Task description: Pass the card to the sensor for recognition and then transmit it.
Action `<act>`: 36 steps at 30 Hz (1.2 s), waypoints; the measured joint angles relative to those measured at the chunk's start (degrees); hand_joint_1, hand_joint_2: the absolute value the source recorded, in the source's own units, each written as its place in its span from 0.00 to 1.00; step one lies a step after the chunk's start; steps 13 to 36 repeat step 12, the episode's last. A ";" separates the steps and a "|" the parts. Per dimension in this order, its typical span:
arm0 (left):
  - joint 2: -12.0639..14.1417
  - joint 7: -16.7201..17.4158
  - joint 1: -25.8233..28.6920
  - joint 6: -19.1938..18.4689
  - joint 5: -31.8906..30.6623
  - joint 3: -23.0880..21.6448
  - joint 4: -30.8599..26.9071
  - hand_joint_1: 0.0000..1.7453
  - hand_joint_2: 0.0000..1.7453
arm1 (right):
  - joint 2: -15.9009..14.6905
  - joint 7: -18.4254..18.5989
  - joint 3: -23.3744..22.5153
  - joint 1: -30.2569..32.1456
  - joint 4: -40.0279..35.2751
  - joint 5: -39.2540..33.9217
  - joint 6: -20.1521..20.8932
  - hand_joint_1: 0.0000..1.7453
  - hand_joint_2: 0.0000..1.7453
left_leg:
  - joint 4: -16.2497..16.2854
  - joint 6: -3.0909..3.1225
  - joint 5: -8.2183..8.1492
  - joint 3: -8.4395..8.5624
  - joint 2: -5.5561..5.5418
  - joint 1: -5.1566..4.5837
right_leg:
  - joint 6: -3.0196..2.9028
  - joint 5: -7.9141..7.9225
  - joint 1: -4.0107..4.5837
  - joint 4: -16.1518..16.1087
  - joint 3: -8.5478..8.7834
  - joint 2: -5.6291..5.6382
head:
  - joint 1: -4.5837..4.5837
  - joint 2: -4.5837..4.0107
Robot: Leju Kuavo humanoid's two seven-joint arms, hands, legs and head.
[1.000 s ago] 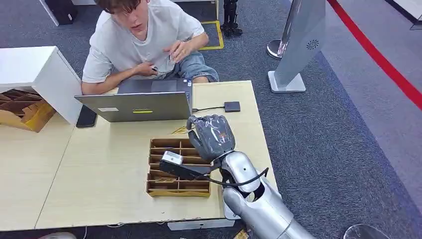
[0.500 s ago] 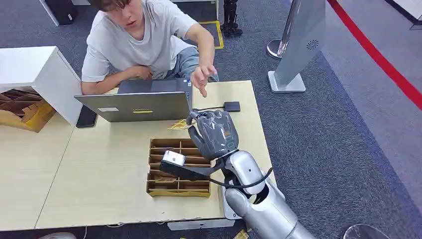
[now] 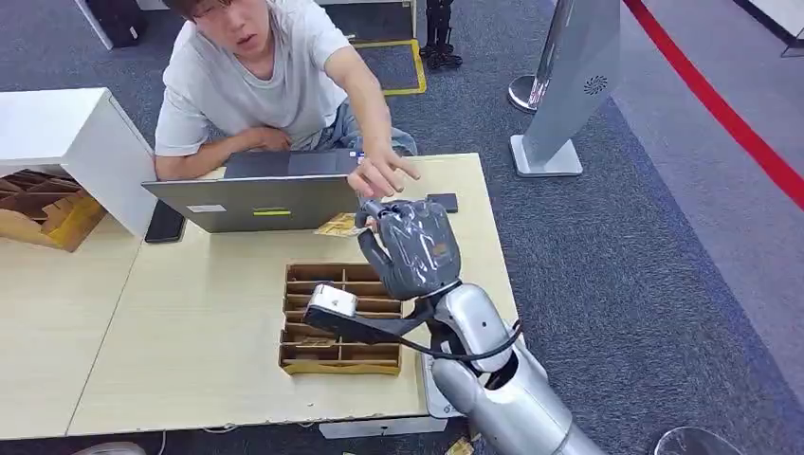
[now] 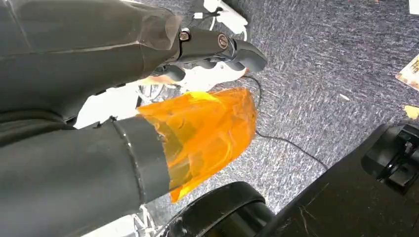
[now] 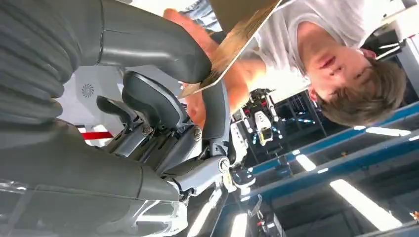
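Note:
My right hand (image 3: 412, 248) is raised over the table's far side, just in front of the laptop. It pinches a thin yellowish card (image 3: 338, 226) that sticks out toward the laptop. In the right wrist view the thumb (image 5: 158, 42) and a finger press the card (image 5: 236, 37) by its edge. A person's hand (image 3: 379, 173) reaches over the laptop and hovers just above my fingers and the card. The small dark sensor box (image 3: 442, 202) with its cable lies on the table right behind my hand. My left hand (image 4: 197, 89) hangs over the carpet, holding nothing, its thumb wrapped in orange film.
An open grey laptop (image 3: 256, 201) stands at the table's far edge, with a dark phone (image 3: 165, 223) to its left. A brown divided cardboard tray (image 3: 339, 327) lies under my right forearm. The person sits behind the table (image 3: 190, 322). A white floor stand (image 3: 569, 95) rises at the right.
The person's hand left the chest and reached across the laptop to just above my right hand. My right hand rose slightly and moved away from me with the card.

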 joint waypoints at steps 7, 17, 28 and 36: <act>-0.02 0.00 -0.02 -0.33 -0.46 -0.26 0.00 0.00 0.00 | 0.00 0.61 -1.14 -0.70 0.00 -0.13 -0.11 1.00 1.00 | 0.00 0.00 0.00 0.00 0.00 0.00 | 0.00 0.01 0.00 0.00 0.01 0.00 | 0.00 0.00; -0.07 0.02 -0.03 -0.63 -0.63 -0.81 0.00 0.00 0.00 | 0.00 1.36 -2.03 -1.81 1.11 0.59 -0.02 1.00 1.00 | 0.00 0.00 0.00 0.00 -0.01 0.00 | 0.00 0.01 0.00 0.00 0.01 0.00 | 0.02 0.00; -0.07 0.02 -0.03 -0.63 -0.63 -0.81 0.00 0.00 0.00 | 0.00 1.36 -2.03 -1.81 1.11 0.59 -0.02 1.00 1.00 | 0.00 0.00 0.00 0.00 -0.01 0.00 | 0.00 0.01 0.00 0.00 0.01 0.00 | 0.02 0.00; -0.07 0.02 -0.03 -0.63 -0.63 -0.81 0.00 0.00 0.00 | 0.00 1.36 -2.03 -1.81 1.11 0.59 -0.02 1.00 1.00 | 0.00 0.00 0.00 0.00 -0.01 0.00 | 0.00 0.01 0.00 0.00 0.01 0.00 | 0.02 0.00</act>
